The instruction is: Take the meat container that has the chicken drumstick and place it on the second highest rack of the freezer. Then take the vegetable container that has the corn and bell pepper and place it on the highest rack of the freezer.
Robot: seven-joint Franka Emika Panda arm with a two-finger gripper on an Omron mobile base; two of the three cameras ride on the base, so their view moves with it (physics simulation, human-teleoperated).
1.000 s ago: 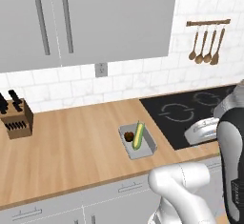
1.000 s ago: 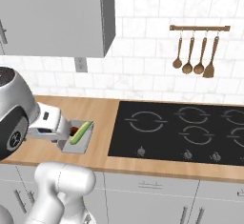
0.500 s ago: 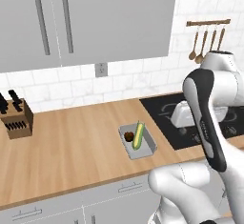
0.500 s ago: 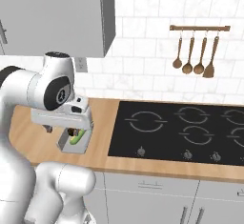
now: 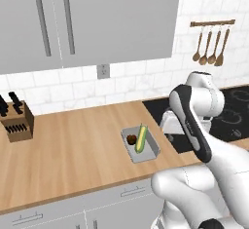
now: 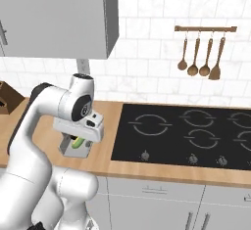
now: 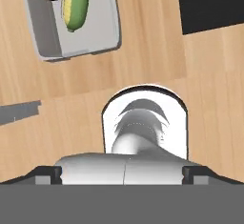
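Hand view: open, empty tool [image 6: 78,137] above wooden table [image 5: 73,160]; vegetable container [image 5: 140,145] with corn [image 5: 141,138] unmoved, only its freezer placement apparently ahead.

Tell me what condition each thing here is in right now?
vegetable container: resting on the counter, not gripped.
corn: lying in the container.
bell pepper: beside the corn, in the container.
gripper: open, above the container, holding nothing.
upper cabinet doors: closed.
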